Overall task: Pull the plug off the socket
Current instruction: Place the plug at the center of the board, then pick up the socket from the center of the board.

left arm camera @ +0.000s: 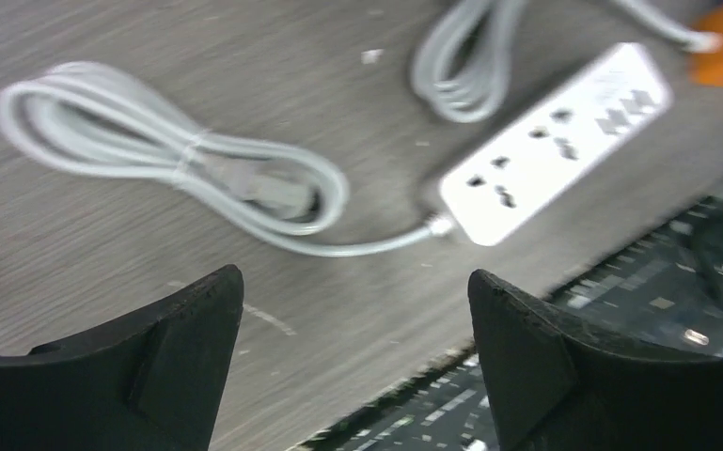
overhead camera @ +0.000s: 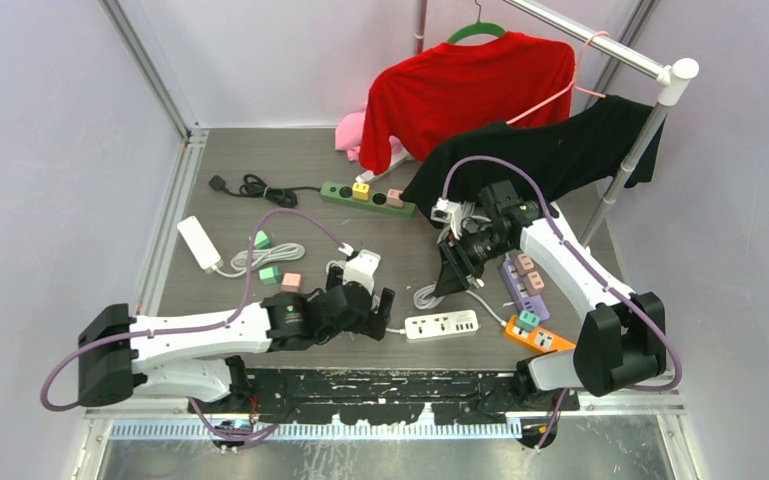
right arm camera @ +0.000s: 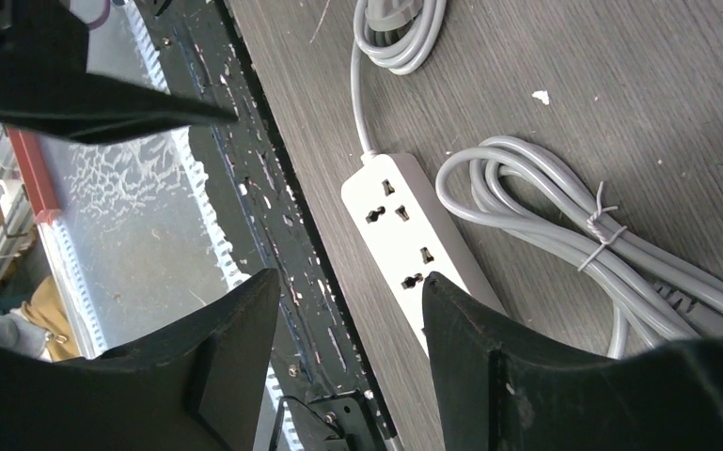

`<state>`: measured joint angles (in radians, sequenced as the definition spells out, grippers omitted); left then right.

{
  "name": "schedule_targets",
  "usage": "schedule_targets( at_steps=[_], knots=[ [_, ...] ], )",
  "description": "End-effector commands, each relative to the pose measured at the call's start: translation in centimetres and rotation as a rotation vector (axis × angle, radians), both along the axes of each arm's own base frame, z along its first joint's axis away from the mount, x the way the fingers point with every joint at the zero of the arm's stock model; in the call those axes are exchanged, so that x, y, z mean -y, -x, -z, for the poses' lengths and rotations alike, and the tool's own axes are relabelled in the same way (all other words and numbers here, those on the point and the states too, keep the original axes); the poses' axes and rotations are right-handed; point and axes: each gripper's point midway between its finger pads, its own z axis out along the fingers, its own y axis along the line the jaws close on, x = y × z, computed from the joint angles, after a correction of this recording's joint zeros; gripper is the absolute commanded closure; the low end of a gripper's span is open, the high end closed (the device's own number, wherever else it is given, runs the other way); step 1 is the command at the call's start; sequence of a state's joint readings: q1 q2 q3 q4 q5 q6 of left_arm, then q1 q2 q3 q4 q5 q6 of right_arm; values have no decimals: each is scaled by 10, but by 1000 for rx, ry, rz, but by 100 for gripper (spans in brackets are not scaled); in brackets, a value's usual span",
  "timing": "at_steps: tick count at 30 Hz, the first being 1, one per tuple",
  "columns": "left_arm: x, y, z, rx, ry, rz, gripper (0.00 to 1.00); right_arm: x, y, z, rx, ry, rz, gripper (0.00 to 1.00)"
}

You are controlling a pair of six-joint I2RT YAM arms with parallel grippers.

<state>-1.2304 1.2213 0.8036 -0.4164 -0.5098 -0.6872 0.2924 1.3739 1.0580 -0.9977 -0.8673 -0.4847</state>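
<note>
Left jaws and right jaws are both hanging open, gripping nothing, by the plugless white strip, while the green plug is standing in the orange strip to the right of right jaws, prob. nearer to them.

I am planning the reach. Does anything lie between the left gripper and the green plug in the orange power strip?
Yes. The white power strip lies flat between the left gripper and the green plug. It is low, so passing over it seems possible.
</note>
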Motion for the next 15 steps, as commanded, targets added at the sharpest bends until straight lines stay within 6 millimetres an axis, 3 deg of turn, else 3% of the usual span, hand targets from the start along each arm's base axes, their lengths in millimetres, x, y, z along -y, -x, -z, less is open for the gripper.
schedule_targets(
  at_steps=[1,5,15],
  knots=[
    [60,24,-61,57,378,268,12,1,-4,-18,86,-24,-7,38],
    [63,31,-78,80,465,315,12,2,-5,-19,93,-26,0,38],
    [89,52,-89,106,658,475,12,3,-7,-20,94,-23,14,38]
  ],
)
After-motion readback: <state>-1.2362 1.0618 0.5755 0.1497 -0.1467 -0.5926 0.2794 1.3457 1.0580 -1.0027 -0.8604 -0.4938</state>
